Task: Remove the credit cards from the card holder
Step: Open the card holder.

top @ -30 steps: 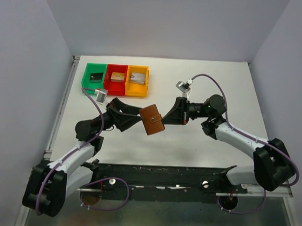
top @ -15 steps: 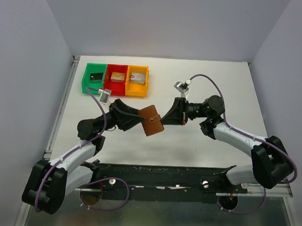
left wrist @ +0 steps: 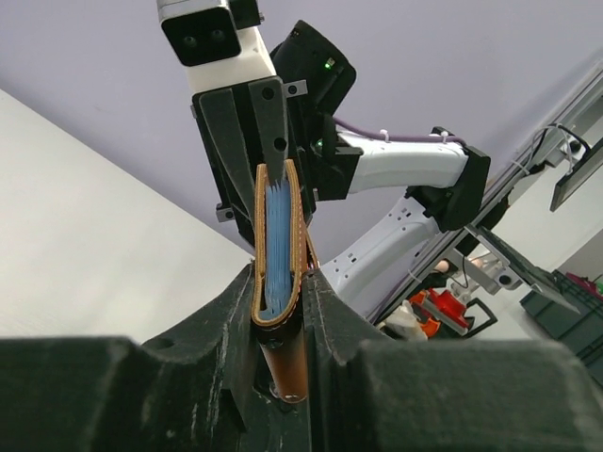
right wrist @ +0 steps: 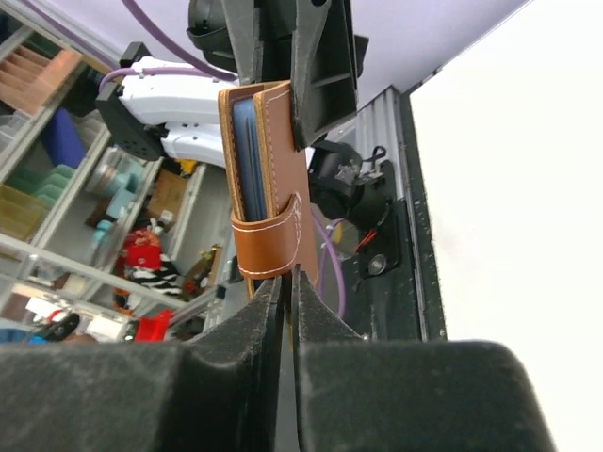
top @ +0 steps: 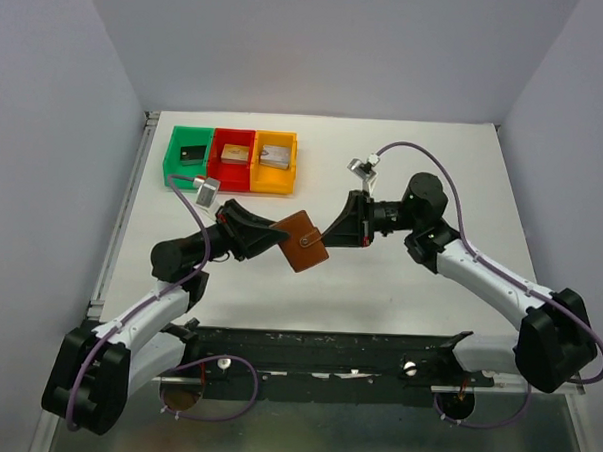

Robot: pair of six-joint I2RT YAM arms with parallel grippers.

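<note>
Two black two-finger robot arms met above the middle of a white table (top: 414, 171), holding one brown leather bifold wallet (top: 303, 243) in the air between them. The wallet was folded shut and stood on edge, clear of the tabletop.

The left gripper (left wrist: 281, 306) was clamped across the wallet, one finger (left wrist: 231, 325) pressed flat against each leather face. The right gripper (right wrist: 286, 287) came from the opposite side, its two fingers (right wrist: 247, 325) pressed almost together and nipping the wallet's thin edge. One small leather snap tab (right wrist: 267, 247) wrapped around that edge, just beside the right fingertips.

Thin blue layers (left wrist: 277, 247) showed between the two leather flaps. Whether they were cards or lining could not be told, so the credit cards could not be counted.

Three small plastic trays sat side by side, touching, at the far left of the table and well apart from the wallet: one green tray (top: 174, 162), one red tray (top: 218, 165) and one orange tray (top: 288, 171). Each held one small block: a black block (top: 192, 153), a tan block (top: 235, 152) and a grey block (top: 275, 154).
</note>
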